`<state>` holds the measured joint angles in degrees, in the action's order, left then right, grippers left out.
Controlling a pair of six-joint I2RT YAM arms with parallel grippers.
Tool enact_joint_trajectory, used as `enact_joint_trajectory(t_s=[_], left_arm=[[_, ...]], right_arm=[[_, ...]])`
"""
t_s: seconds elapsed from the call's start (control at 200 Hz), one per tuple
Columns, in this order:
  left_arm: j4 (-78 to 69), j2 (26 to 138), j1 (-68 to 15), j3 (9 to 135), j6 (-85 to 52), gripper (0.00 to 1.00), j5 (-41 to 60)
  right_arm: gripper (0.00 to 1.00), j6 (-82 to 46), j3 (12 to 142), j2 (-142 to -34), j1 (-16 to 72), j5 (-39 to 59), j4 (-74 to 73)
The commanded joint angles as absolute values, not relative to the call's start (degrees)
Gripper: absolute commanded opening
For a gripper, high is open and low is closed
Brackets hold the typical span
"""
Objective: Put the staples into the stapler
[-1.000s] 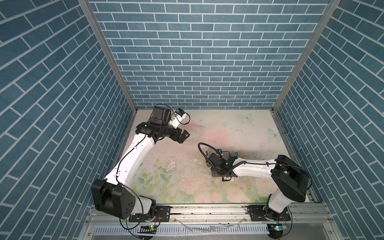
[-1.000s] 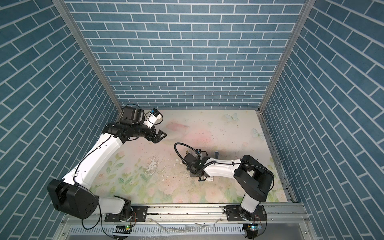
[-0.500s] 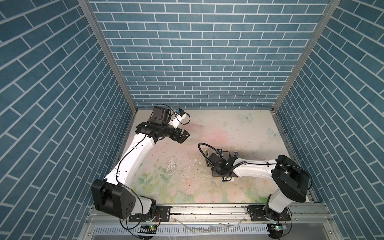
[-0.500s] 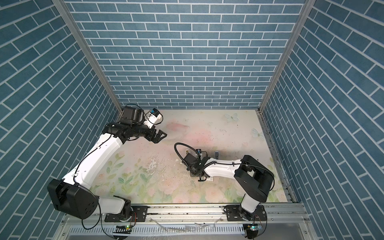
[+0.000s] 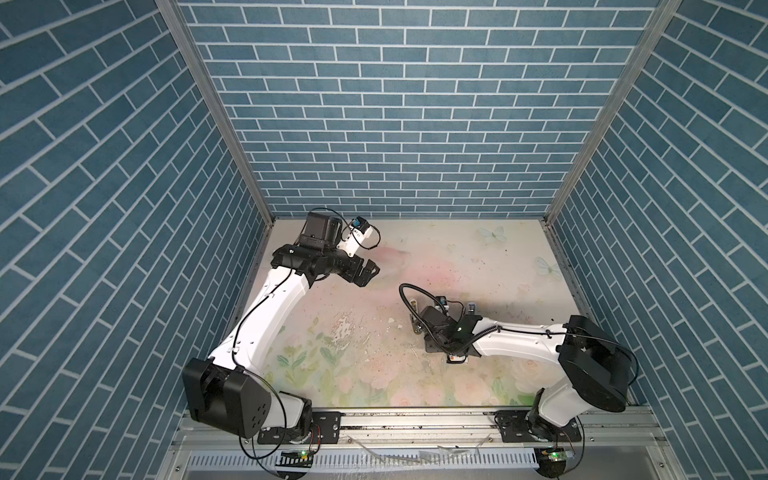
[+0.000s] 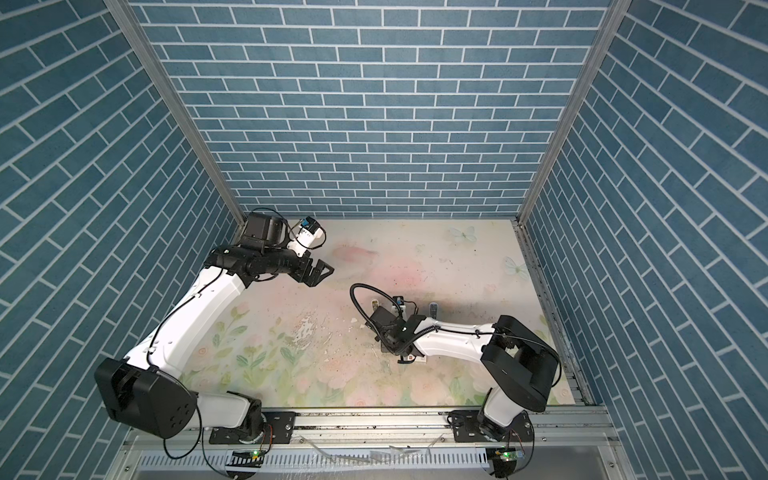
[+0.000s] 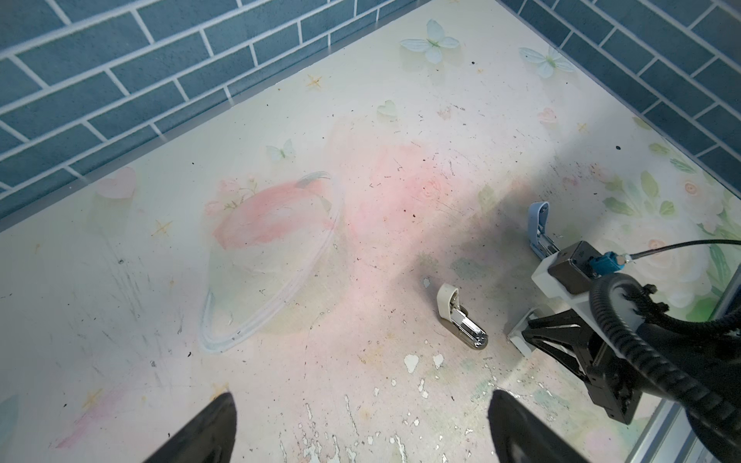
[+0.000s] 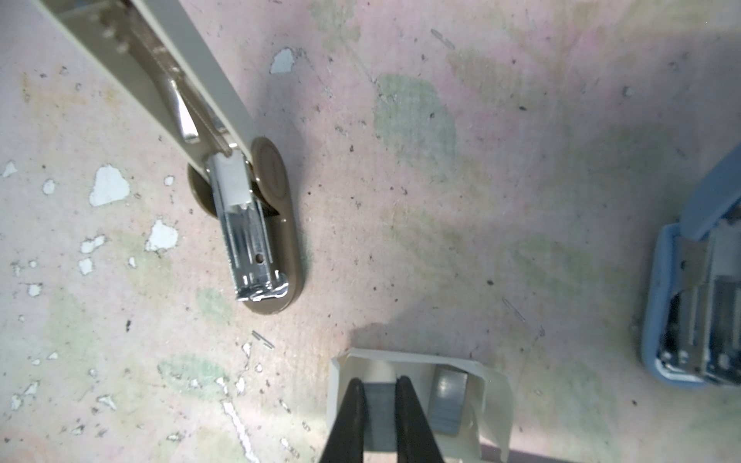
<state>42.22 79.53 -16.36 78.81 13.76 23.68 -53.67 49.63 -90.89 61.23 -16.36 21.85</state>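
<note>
A small cream cardboard tray (image 8: pixel 495 397) holds two dark-grey strips of staples. My right gripper (image 8: pixel 380 381) is shut on one strip (image 8: pixel 380 409), a finger pressed to each side; the other strip (image 8: pixel 447 395) lies loose beside it. A beige stapler (image 8: pixel 256 236) lies hinged open with its metal channel exposed, to one side of the tray. It shows as a small pale shape (image 5: pixel 412 304) in both top views (image 6: pixel 374 305). My left gripper (image 7: pixel 361 397) hangs open and empty above the back left of the table (image 5: pixel 368 272).
A blue stapler (image 8: pixel 697 320), also hinged open, lies on the tray's other side (image 7: pixel 539 228). The right arm's wrist and cable (image 5: pixel 440 328) cover the tray in both top views. Blue brick walls (image 5: pixel 395 124) close in the floral table.
</note>
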Motion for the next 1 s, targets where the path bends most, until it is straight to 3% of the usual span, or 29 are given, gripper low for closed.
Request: enact_joint_trajectory(t_s=[0.0, 0.36, 0.995], left_arm=[[43.7, 80.1, -16.2, 79.5, 14.2, 0.99, 24.6], [46.5, 80.4, -16.1, 83.2, 14.6, 0.99, 25.6], [46.1, 79.7, -14.9, 83.0, 12.4, 1.0, 26.0]], right_arm=[[0.11, -53.4, 48.6, -88.3, 61.8, -18.3, 23.0], [0.11, -46.5, 52.1, -85.6, 61.8, -22.2, 20.9], [0.12, -39.6, 57.1, -95.4, 60.7, -21.2, 9.2]])
